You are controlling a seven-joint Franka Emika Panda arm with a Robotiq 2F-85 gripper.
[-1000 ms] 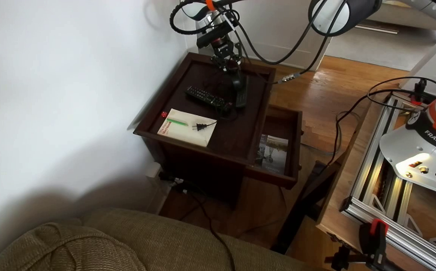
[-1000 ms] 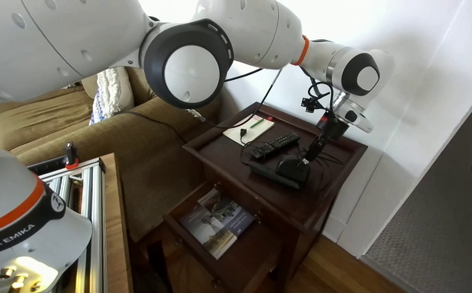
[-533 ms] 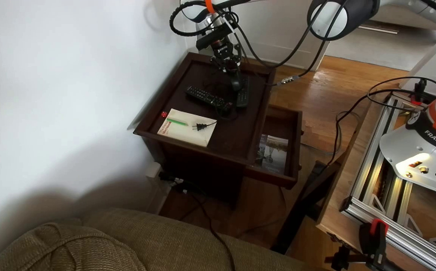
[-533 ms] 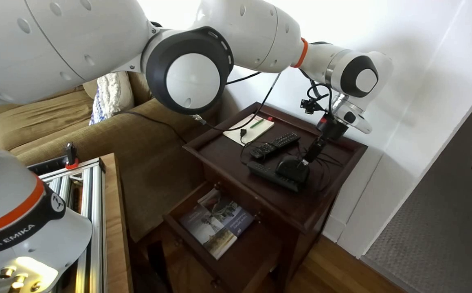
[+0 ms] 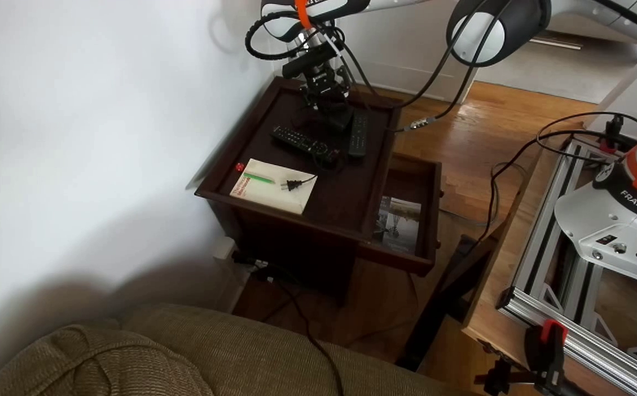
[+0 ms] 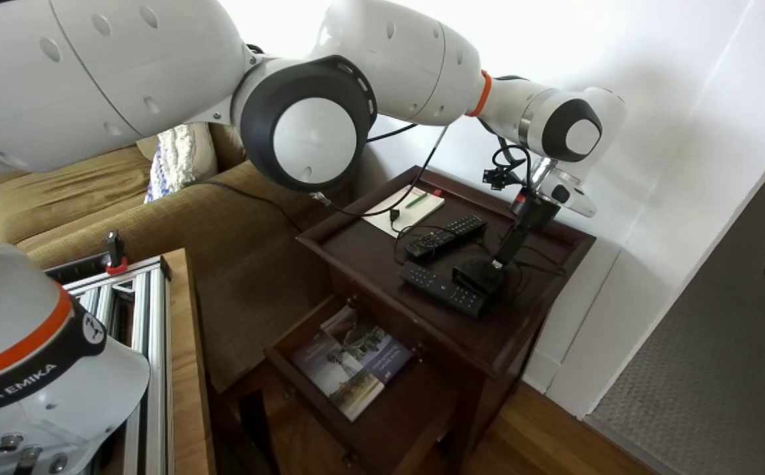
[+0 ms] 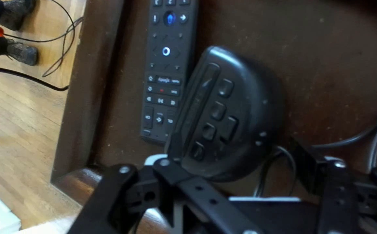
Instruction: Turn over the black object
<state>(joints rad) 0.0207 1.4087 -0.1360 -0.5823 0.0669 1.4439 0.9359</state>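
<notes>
The black object, a rounded device with several buttons, lies with its button side toward the camera in the wrist view. It also shows in both exterior views, dark and partly covered by the gripper in an exterior view. My gripper stands open around its near end. One finger is at the flat edge, perhaps touching; the other finger is apart from the rounded side, with cord between. Whether the device rests flat or leans on the adjacent remote, I cannot tell.
A remote lies right beside the device; another remote is farther back. Loose cords run beside the gripper. A notepad with a green pencil and plug sits on the tabletop, which has a raised rim. A drawer stands pulled out.
The jaws have opened from around the black object. The device has turned and settled, baring more of the adjacent remote, which now lies flatter. The arm has shifted slightly lower.
</notes>
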